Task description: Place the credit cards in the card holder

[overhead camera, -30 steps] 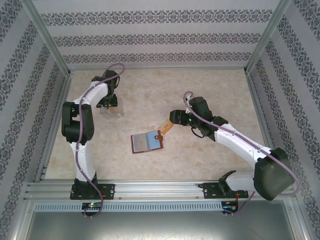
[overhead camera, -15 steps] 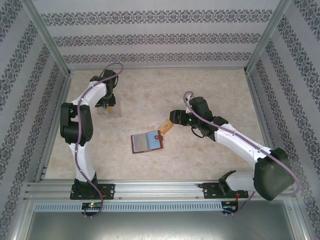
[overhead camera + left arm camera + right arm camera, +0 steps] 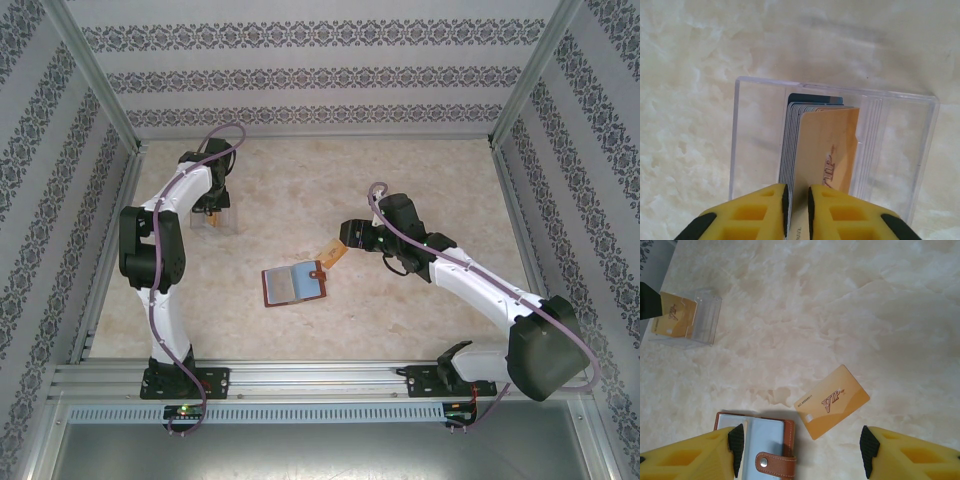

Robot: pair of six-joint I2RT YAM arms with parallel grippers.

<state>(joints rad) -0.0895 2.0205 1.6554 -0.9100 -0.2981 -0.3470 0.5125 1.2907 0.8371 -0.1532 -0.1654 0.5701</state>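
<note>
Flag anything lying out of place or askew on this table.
One gold VIP card lies loose and skewed on the table beside the open card holder, below the open right hand, not in a pocket. The grey cards stand in the clear box, where the left hand is closing on a second gold card.

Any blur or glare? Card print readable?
Left wrist: orange card between the fingers slightly soft, faint reflections on the clear box. Right wrist: loose orange card sharp, print legible, no glare. Top external: even light, soft shadows, print too small to read.

Lab test booth, aluminium frame point(image 3: 320, 376), patterned walls point(image 3: 320, 75)
</note>
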